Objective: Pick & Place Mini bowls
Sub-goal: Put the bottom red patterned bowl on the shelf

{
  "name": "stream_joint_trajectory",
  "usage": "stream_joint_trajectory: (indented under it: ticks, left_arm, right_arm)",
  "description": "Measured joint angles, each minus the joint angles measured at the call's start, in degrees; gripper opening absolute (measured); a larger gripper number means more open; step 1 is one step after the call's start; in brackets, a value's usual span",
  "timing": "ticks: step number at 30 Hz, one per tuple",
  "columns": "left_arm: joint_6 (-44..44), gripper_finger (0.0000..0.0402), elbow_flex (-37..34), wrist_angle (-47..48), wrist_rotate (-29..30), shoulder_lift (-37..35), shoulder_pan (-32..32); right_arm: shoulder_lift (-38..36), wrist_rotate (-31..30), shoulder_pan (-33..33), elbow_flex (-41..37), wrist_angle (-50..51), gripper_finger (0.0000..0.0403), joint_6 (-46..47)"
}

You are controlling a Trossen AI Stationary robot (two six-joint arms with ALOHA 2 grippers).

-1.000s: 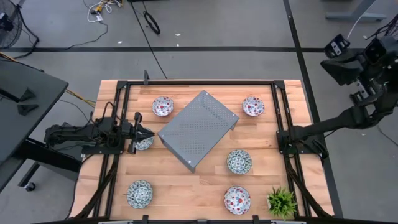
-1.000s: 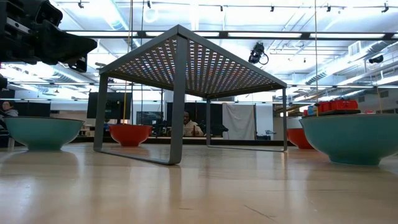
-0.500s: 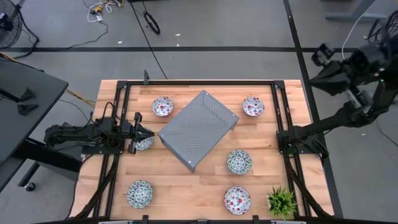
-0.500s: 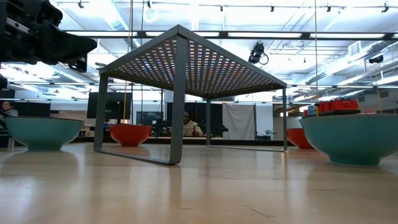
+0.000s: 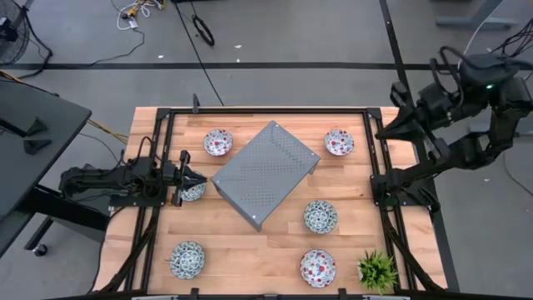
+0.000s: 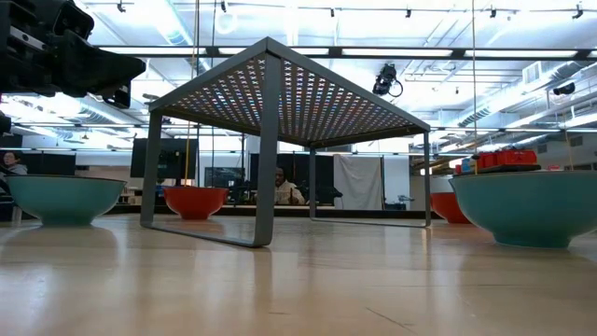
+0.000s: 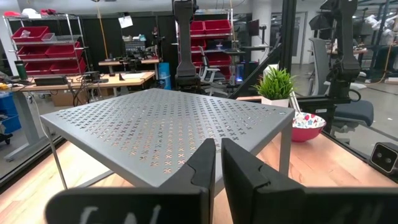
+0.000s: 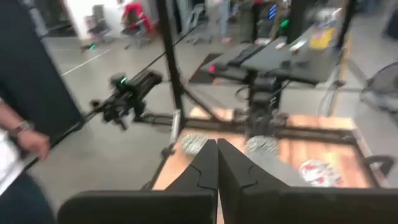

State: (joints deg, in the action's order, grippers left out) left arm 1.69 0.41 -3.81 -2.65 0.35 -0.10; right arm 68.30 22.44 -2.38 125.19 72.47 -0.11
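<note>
Several mini bowls sit on their bases on the wooden table. Red ones are at the far left (image 5: 218, 142), far right (image 5: 339, 142) and near right (image 5: 317, 268). Teal ones are at the right (image 5: 321, 217), near left (image 5: 187, 260) and left (image 5: 192, 192). My left gripper (image 5: 200, 179) (image 7: 218, 163) is level and slightly open above that last bowl, partly hiding it; the low view shows it clear above the bowl (image 6: 63, 199). My right gripper (image 5: 383, 132) (image 8: 217, 152) is shut, raised high over the table's right edge, holding nothing.
A grey perforated metal rack (image 5: 266, 173) stands on its legs at the table's middle, turned askew. A small green potted plant (image 5: 377, 271) is at the near right corner. Black frame rails (image 5: 275, 111) run along the table's edges. A person's hand (image 8: 28, 140) shows in the room.
My right gripper has swung in from beyond the table's far right corner toward the table, sinking and tipping from pointing upward to slightly downward. It stays shut. The bowls, the rack and my left gripper have kept still.
</note>
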Motion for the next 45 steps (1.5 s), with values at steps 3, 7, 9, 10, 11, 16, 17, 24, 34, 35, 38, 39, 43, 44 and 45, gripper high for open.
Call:
stream_joint_trajectory:
  ticks: [3, 7, 9, 10, 11, 16, 17, 24, 34, 35, 38, 39, 43, 44, 45]
  left_arm:
    - [-0.01, 0.003, -0.01, 0.0, 0.0, 0.01, -0.01]
    - [0.0, 0.003, 0.0, 0.0, 0.0, 0.0, 0.0]
    - [0.0, 0.003, -0.01, 0.02, 0.0, 0.0, 0.0]
    - [0.0, 0.003, -0.01, 0.0, 0.01, 0.01, -0.02]
    - [0.0, 0.003, 0.0, 0.0, 0.01, 0.0, -0.02]
    - [0.0, 0.003, 0.0, 0.01, 0.0, 0.01, -0.02]
    - [0.0, 0.003, 0.01, 0.0, 0.01, -0.01, -0.02]
    - [0.0, 0.003, 0.0, 0.01, 0.01, 0.0, -0.01]
    - [0.0, 0.003, 0.0, 0.01, 0.01, 0.01, -0.01]
    - [0.0, 0.003, 0.01, 0.01, 0.01, 0.01, 0.0]
    - [0.0, 0.003, 0.01, 0.0, 0.01, 0.01, 0.0]
    - [0.0, 0.003, -0.01, 0.02, 0.01, 0.01, 0.0]
    - [0.0, 0.003, 0.0, 0.02, 0.01, 0.01, 0.0]
    - [0.0, 0.003, 0.0, 0.01, 0.01, 0.01, 0.0]
    - [0.0, 0.003, 0.01, 0.01, 0.01, -0.01, 0.0]
  right_arm:
    - [0.5, 1.13, 0.72, 0.02, 1.2, 0.0, 0.13]
    - [1.2, 1.18, 2.78, 0.02, 1.08, 0.0, 0.05]
    - [1.8, 1.21, 4.18, 0.02, 0.83, 0.0, 0.05]
    - [2.12, 1.69, 4.9, 0.02, 0.56, 0.0, 0.01]
    - [2.47, 2.71, 5.58, 0.02, 0.43, 0.0, -0.23]
    - [5.05, 8.92, 8.91, 0.02, -0.5, 0.0, -1.49]
    - [5.61, 9.95, 9.61, 0.02, -0.77, 0.0, -1.84]
    - [8.03, 15.14, 14.95, 0.02, -3.32, 0.0, -2.05]
    - [9.01, 6.83, 23.39, 0.01, -3.43, 0.0, 5.13]
    - [9.16, 4.67, 24.24, 0.0, -3.44, 0.0, 6.73]
    - [9.56, -1.73, 26.55, 0.0, -2.96, 0.0, 11.2]
    - [9.77, -3.96, 27.31, 0.0, -2.37, 0.0, 12.44]
    - [10.94, -12.31, 30.52, 0.0, 0.8, 0.0, 15.83]
    - [11.36, -14.28, 31.28, 0.0, 1.61, 0.0, 16.41]
    - [11.92, -15.97, 31.98, 0.0, 2.5, 0.0, 16.89]
